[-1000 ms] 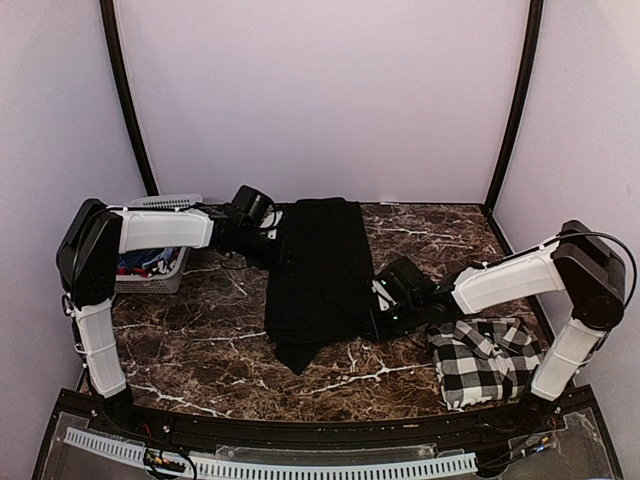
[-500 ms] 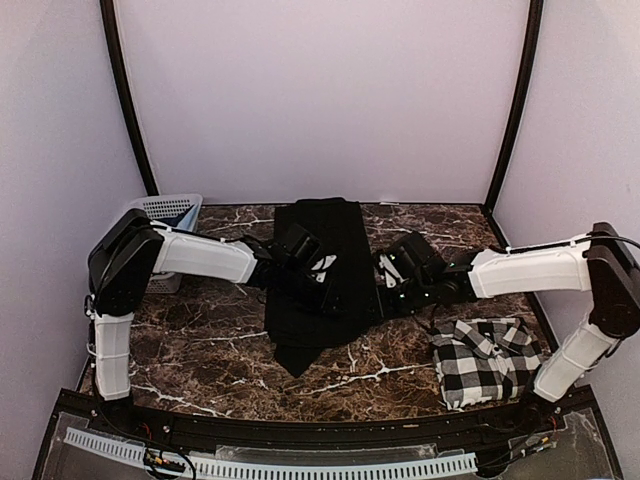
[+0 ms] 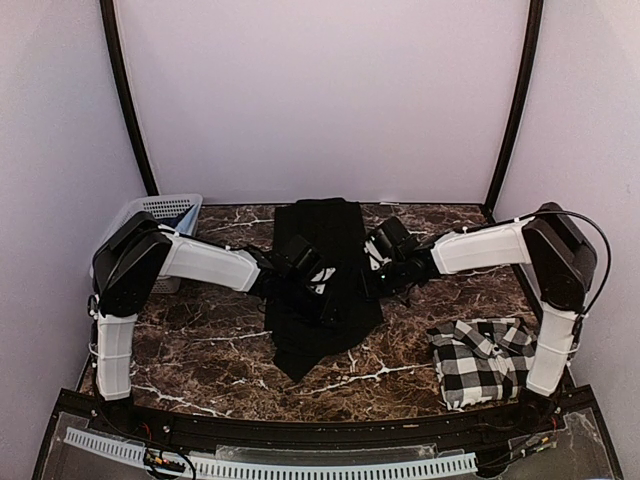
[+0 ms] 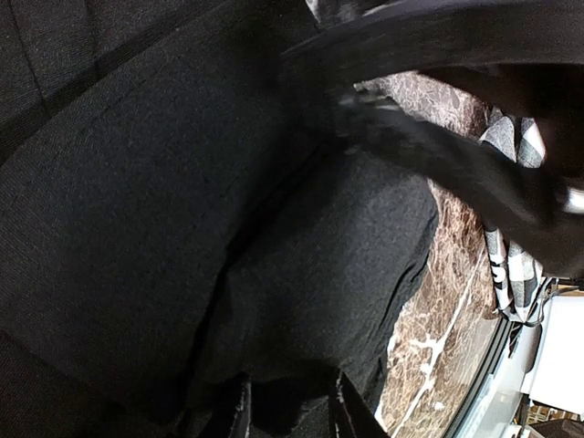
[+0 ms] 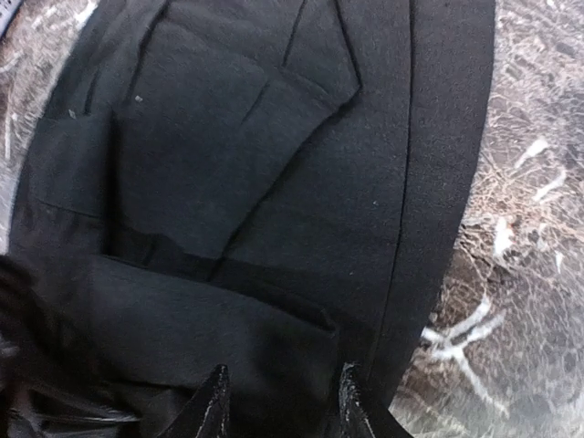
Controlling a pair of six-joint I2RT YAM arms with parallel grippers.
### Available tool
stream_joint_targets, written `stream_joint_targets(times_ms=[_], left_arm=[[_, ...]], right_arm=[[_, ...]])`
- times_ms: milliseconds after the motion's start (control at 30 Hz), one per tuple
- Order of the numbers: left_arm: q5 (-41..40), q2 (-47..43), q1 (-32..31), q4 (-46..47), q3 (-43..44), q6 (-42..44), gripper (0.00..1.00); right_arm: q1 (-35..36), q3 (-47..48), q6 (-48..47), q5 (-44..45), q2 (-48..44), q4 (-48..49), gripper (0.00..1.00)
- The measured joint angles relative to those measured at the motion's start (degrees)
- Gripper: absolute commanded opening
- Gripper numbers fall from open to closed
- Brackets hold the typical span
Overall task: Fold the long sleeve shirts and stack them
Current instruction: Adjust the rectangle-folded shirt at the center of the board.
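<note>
Left gripper moved down toward near end of black shirt; right gripper slid up its right edge. Fingers apart on cloth (held? cannot tell). Cross-fold likely next.

1 black shirt, 1 checked shirt, 1 white basket, 1 dark marble table

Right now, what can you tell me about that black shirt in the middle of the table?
The black shirt is soft, dark, matte cloth lying flat on the marbled table. It is folded into a long strip running from the far edge toward the near side, with a loose point of cloth at its near end. Close up, seams and overlapping layers show. The left claw is down on its near middle and the right claw near its right edge; whether either pinches the cloth is unclear.
</note>
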Motion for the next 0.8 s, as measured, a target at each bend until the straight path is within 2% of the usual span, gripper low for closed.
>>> stream_joint_targets(times_ms=[133, 233, 467, 667, 800], left_arm=[[0.00, 0.00, -0.02, 0.17, 0.00, -0.37, 0.28], [0.00, 0.00, -0.02, 0.17, 0.00, -0.48, 0.28], [-0.39, -0.37, -0.04, -0.31, 0.11, -0.74, 0.28], [-2.58, -3.15, 0.04, -1.86, 0.22, -1.11, 0.28], [-5.11, -6.69, 0.68, -2.69, 0.22, -1.77, 0.28]], right_arm=[[-1.20, 0.63, -1.46, -2.16, 1.60, 0.52, 0.37], [-1.68, 1.03, -2.19, -3.34, 1.77, 1.31, 0.32], [-1.90, 1.46, -3.34, -5.62, 2.27, 3.43, 0.18], [-1.90, 1.64, -3.54, -6.38, 2.84, 3.65, 0.02], [-2.01, 1.68, -3.54, -6.23, 2.84, 3.69, 0.00]])
